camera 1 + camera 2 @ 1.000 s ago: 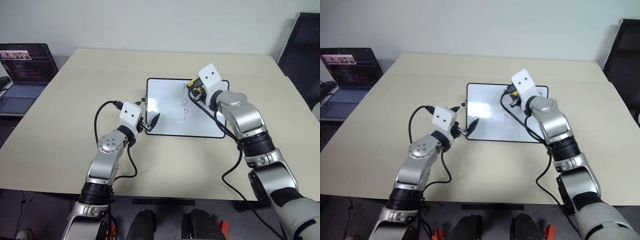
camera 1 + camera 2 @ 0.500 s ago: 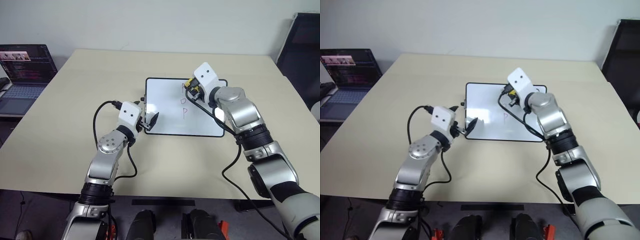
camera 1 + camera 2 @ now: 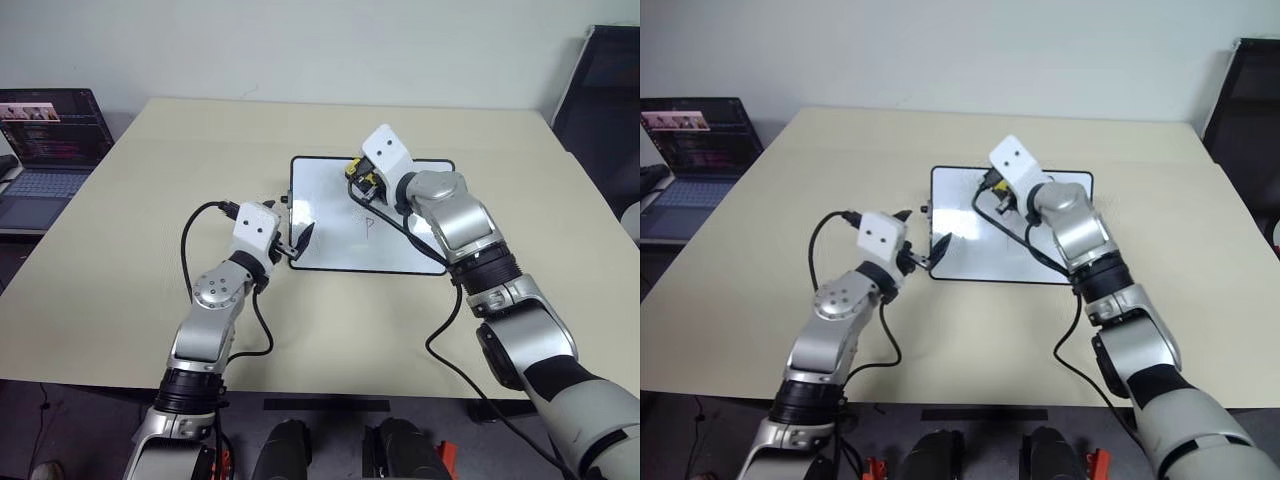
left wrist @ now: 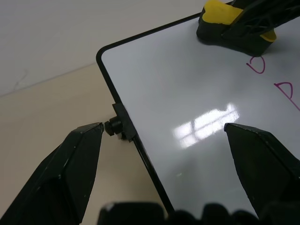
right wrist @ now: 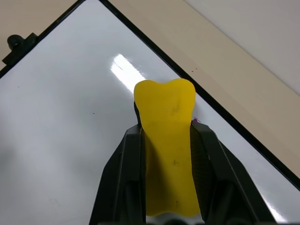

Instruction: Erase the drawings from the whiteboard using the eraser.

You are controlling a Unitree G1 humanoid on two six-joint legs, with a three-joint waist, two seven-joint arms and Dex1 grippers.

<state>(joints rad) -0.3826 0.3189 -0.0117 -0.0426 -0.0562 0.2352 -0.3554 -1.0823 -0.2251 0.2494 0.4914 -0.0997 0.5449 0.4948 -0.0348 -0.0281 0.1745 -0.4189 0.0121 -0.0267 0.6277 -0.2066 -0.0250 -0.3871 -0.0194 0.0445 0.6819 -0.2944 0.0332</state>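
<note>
Since a second ago, the right claw has slid along the far edge of the whiteboard, toward the board's middle, and it takes the eraser with it. One second ago it sat near the far right corner of the board, by the top "P". Now it is more to the left, and that top letter cannot be seen clearly any more. The right claw's two black fingers pinch the yellow eraser from both sides. In the left wrist view the eraser sits down on the white face of the board, near the far edge.

Below the eraser on the board, the drawings show an "O" and a "P" in thin purplish lines. In the left wrist view those two letters sit just beside the eraser.

The whiteboard stands propped up at a tilt near the middle of the tabletop. It has a thin black frame and a small black knob on its left short side.

The left claw stays at the board's left edge, near the close corner. Its fingers are spread wide, one finger out over the tabletop beside the knob, the other over the white face. The board edge runs between them, and they do not pinch it.

A laptop stands open, far off to the left of the whiteboard.
</note>
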